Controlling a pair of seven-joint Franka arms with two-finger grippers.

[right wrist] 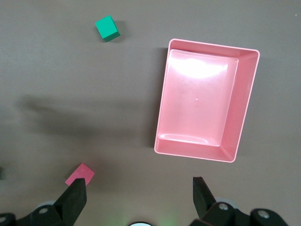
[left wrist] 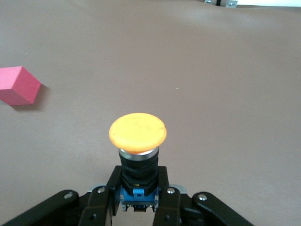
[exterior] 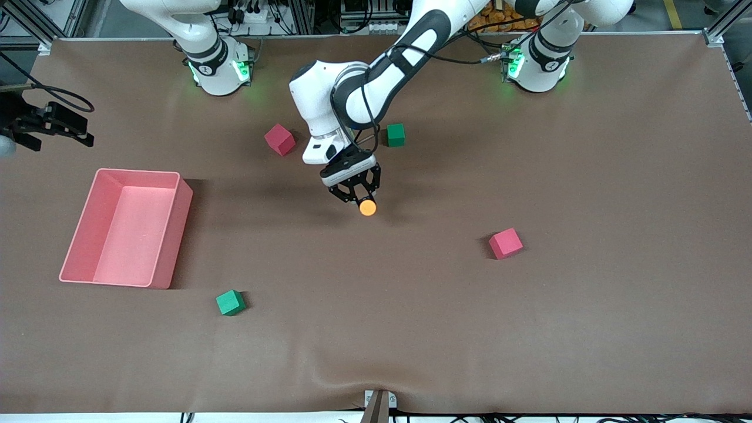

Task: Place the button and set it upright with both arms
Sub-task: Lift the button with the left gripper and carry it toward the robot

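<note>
two arms over a brown desk [exterior: 587, 329] here. the left end effector [exterior: 359, 198] is clamped on the button [exterior: 368, 207] by its black body, with the orange cap sticking out past the fingertips, over the middle of the desk. in the left wrist view you can see the button [left wrist: 138, 141] pinched between the fingers [left wrist: 164, 202], a bit of blue showing low on the body, and a red cube [left wrist: 18, 85] sitting off on the mat.

the right end effector [right wrist: 140, 197] is parked high over the right arm's end of the desk with its fingers spread wide and nothing between them (it's just waiting), looking down on the pink tray [right wrist: 244, 108].

four foam cubes lie around: a red cube [exterior: 279, 139] and a green cube [exterior: 395, 134] up near the bases, another red one [exterior: 505, 243] toward the left arm's end, and a green one [exterior: 230, 302] nearer the front camera, close to the pink tray [exterior: 170, 235].
</note>
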